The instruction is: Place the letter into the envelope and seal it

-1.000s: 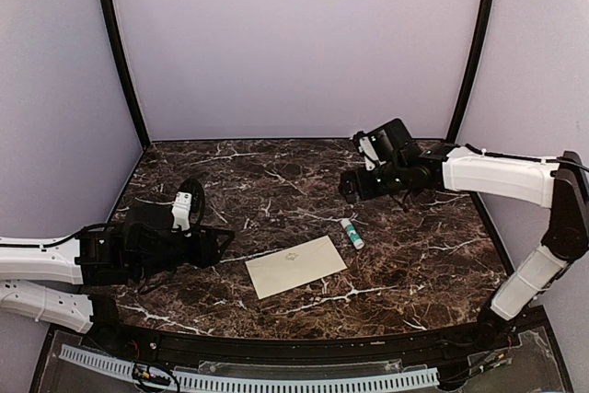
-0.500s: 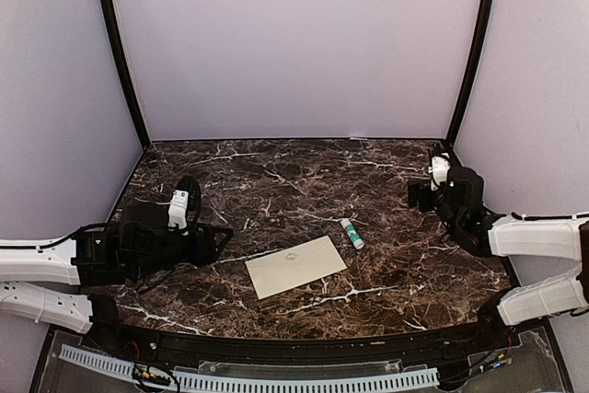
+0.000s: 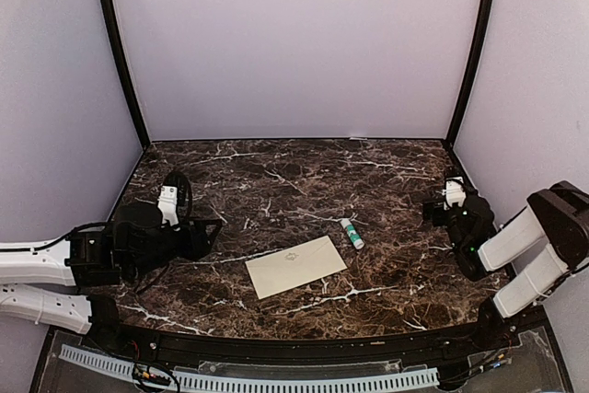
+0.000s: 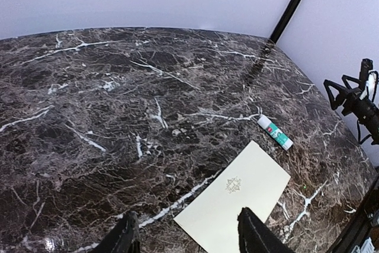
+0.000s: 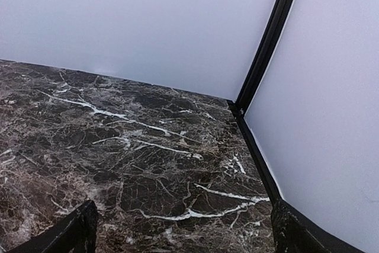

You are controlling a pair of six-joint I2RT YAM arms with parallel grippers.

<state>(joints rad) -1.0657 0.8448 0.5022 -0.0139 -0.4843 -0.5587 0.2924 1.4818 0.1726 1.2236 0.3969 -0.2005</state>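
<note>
Holding my left gripper (image 4: 188, 216) and right gripper (image 5: 183, 207) spread empty, I see the envelope (image 3: 296, 266), glue stick (image 3: 352, 234) at its two o'clock.

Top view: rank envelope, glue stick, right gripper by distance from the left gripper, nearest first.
1. envelope, front centre, just right of the left gripper.
2. glue stick, just past the envelope's far right corner.
3. right gripper, far right side.

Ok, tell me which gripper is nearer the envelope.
Left. The left gripper sits just off the left end of the envelope, not touching it. The right gripper is much farther away, out past the envelope's right end.
</note>
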